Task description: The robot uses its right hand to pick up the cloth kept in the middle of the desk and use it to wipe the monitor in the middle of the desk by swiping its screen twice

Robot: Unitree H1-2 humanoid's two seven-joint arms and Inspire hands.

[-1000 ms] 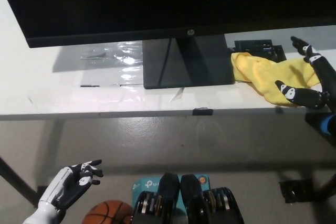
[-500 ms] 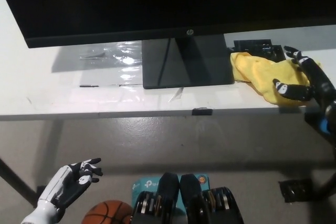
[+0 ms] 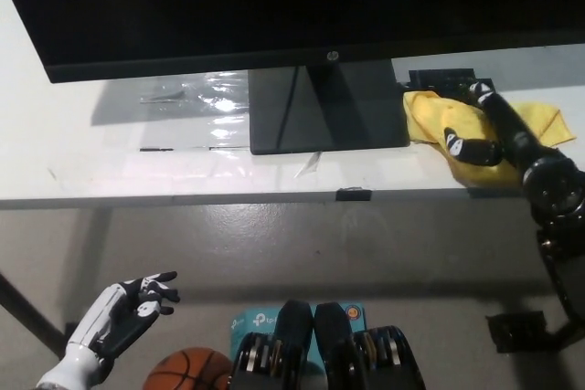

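Black right hand (image 3: 483, 127) over yellow cloth (image 3: 437, 118), fingers (image 3: 454, 141) apart; left hand (image 3: 123, 311) open

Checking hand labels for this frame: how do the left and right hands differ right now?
The left hand is white and hangs low, below the desk edge near a basketball; the right hand is black and reaches over the desk. The left hand is open and holds nothing; the right hand is moving down over the yellow cloth, its fingers spread, not gripping it. Both are five-fingered hands with light fingertip markings.
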